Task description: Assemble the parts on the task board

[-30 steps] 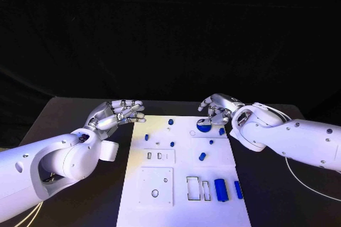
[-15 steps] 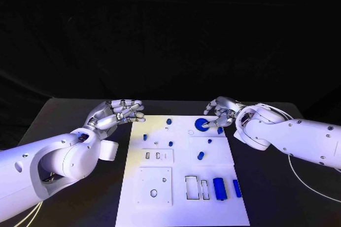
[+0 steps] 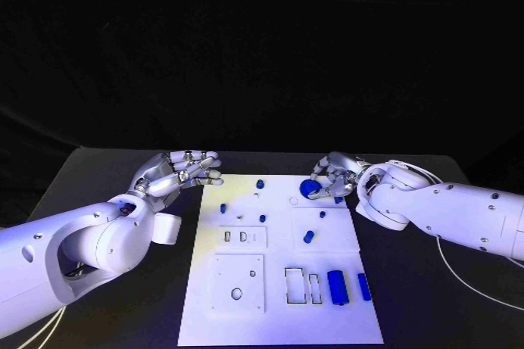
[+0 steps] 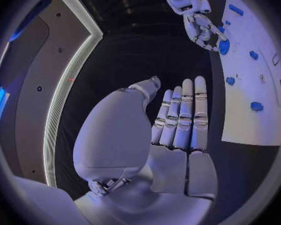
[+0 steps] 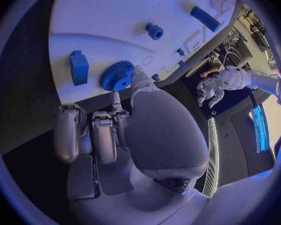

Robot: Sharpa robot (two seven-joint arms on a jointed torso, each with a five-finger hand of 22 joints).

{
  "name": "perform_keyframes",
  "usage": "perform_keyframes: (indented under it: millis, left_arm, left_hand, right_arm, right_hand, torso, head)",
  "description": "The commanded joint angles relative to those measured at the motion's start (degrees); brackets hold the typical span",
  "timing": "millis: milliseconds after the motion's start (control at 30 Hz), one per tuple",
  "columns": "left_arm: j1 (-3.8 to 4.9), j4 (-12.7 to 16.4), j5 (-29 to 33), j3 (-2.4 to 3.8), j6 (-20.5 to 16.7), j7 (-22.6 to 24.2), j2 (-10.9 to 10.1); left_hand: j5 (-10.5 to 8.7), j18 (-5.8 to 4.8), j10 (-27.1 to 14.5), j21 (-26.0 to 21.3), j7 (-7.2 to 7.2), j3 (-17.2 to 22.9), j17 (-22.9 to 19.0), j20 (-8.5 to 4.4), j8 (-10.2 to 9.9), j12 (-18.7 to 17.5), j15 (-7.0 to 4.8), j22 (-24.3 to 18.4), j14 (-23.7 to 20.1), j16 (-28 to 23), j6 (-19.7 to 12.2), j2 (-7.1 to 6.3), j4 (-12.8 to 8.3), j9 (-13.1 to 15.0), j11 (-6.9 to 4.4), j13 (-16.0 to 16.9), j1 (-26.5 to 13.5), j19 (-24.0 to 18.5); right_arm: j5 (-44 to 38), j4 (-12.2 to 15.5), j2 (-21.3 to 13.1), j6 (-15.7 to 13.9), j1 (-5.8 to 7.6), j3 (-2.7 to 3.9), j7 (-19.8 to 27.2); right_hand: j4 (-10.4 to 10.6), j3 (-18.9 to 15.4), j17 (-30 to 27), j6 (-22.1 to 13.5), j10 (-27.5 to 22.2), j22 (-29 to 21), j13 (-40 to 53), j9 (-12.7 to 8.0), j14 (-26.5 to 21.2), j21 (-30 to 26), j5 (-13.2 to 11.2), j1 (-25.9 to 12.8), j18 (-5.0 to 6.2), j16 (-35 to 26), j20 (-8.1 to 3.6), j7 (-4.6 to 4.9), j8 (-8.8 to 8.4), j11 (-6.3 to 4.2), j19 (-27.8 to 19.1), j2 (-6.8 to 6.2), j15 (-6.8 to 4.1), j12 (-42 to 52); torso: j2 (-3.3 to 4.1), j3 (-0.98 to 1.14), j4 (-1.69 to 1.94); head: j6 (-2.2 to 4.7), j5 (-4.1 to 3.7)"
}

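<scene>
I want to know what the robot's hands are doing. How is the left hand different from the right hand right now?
The right hand is over the far end of the task board, touching a round blue gear; the left hand hangs over the black table beside the board, touching nothing. The right hand's fingers are curled toward the gear; the left hand's fingers lie straight, side by side. Both are silver hands on white arms.

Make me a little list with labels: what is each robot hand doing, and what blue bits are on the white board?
left hand: beside the task board, fingers apart, holding nothing
right hand: fingers on the blue gear at the board's far end
blue block: lying near the gear
blue cylinder: lying at the board's near right
</scene>
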Motion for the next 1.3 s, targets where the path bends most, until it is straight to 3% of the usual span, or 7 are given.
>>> perform_keyframes:
  millis: [33,400,567,767,1167,1300]
  left_arm:
    - [0.07,0.2,0.0,0.05,1.1,0.3,0.0]
    - [0.07,0.1,0.0,0.05,1.2,0.3,0.1]
    - [0.07,0.1,0.0,0.05,1.2,0.2,0.0]
    - [0.07,0.1,0.0,0.05,1.3,0.1,0.0]
    - [0.07,0.0,0.0,0.05,1.4,0.0,0.0]
    - [0.07,-0.1,-0.1,0.05,1.5,-0.1,0.0]
  left_hand:
    - [-0.04,-0.03,0.0,0.3,0.2,0.0,0.1,-0.04,-0.3,-0.4,-0.05,0.1,-0.3,0.3,-0.2,-0.02,-0.4,-0.1,0.39,0.1,-0.5,-0.5]
    - [-0.04,-0.03,0.0,0.4,0.16,0.0,0.1,-0.04,-0.3,-0.4,-0.06,0.2,-0.4,0.3,-0.2,-0.01,-0.5,-0.1,0.37,0.1,-0.5,-0.6]
    - [-0.04,-0.03,0.1,0.4,0.16,0.0,0.2,-0.03,-0.3,-0.4,-0.06,0.2,-0.4,0.3,-0.2,0.0,-0.5,-0.1,0.37,0.1,-0.5,-0.6]
    - [-0.04,-0.03,0.1,0.4,0.16,0.0,0.2,-0.03,-0.3,-0.4,-0.06,0.2,-0.4,0.3,-0.2,0.0,-0.5,-0.1,0.37,0.1,-0.5,-0.6]
    - [-0.04,-0.03,0.1,0.4,0.16,0.0,0.2,-0.03,-0.3,-0.4,-0.06,0.2,-0.4,0.3,-0.2,0.02,-0.5,-0.1,0.37,0.1,-0.6,-0.6]
    - [-0.03,-0.02,0.1,0.4,0.15,0.0,0.2,-0.03,-0.3,-0.4,-0.06,0.2,-0.4,0.3,-0.2,0.02,-0.5,-0.1,0.36,0.1,-0.5,-0.7]
  right_arm:
    - [-0.5,-0.3,0.2,1.4,-0.11,-0.02,-0.4]
    - [-0.3,-0.9,0.6,1.4,-0.21,-0.03,-0.2]
    - [-0.2,-1.1,0.6,1.1,-0.22,-0.04,0.0]
    - [-1.4,-0.9,0.6,0.1,-0.23,-0.04,0.0]
    - [-6.0,1.2,0.3,-5.8,-0.26,-0.02,-0.9]
    - [-10.5,4.8,-0.2,-9.4,-0.25,0.12,-2.8]
  right_hand:
    - [0.0,0.5,11.3,0.7,2.7,2.9,10.1,0.1,5.2,0.4,-0.2,0.5,-0.87,0.3,0.02,-0.09,0.43,0.04,0.5,0.13,0.3,0.3]
    - [-0.1,1.9,11.5,2.1,3.0,3.2,10.7,-0.1,5.2,0.6,-0.2,0.8,-0.9,0.4,-0.11,-0.38,0.89,-0.22,0.6,1.67,0.1,0.8]
    - [-0.1,5.5,11.7,3.5,3.3,3.5,11.2,-1.1,5.3,0.7,-0.1,1.4,-0.93,0.5,-0.31,-0.56,0.25,-0.42,0.6,2.98,-0.08,1.2]
    - [-0.4,8.8,12.0,5.4,3.9,4.2,11.9,-2.0,5.3,1.1,-0.1,1.9,-1.06,0.6,-0.52,-0.97,-0.32,-0.77,1.0,3.44,-0.38,1.8]
    - [-1.2,14.9,12.6,8.6,4.6,5.4,12.9,-3.1,5.5,1.8,-0.2,0.6,-1.31,0.7,-1.12,-1.68,-1.57,-1.42,1.6,1.67,-1.0,2.6]
    - [-0.8,15.8,13.0,9.4,4.8,6.0,13.1,-3.2,5.5,2.2,-0.3,-1.4,-1.45,0.8,-1.22,-1.83,-1.84,-1.55,2.0,0.45,-1.09,2.8]
  torso:
    - [-0.05,0.0,0.02]
    - [-0.01,0.07,0.01]
    - [0.0,0.09,-0.02]
    - [0.03,0.09,-0.03]
    - [-0.01,0.1,-0.04]
    - [0.01,0.13,-0.01]
  head:
    - [-0.11,-0.1]
    - [-0.19,-0.09]
    - [-0.31,-0.12]
    - [-0.42,-0.1]
    - [-0.18,0.0]
    - [-0.11,0.05]
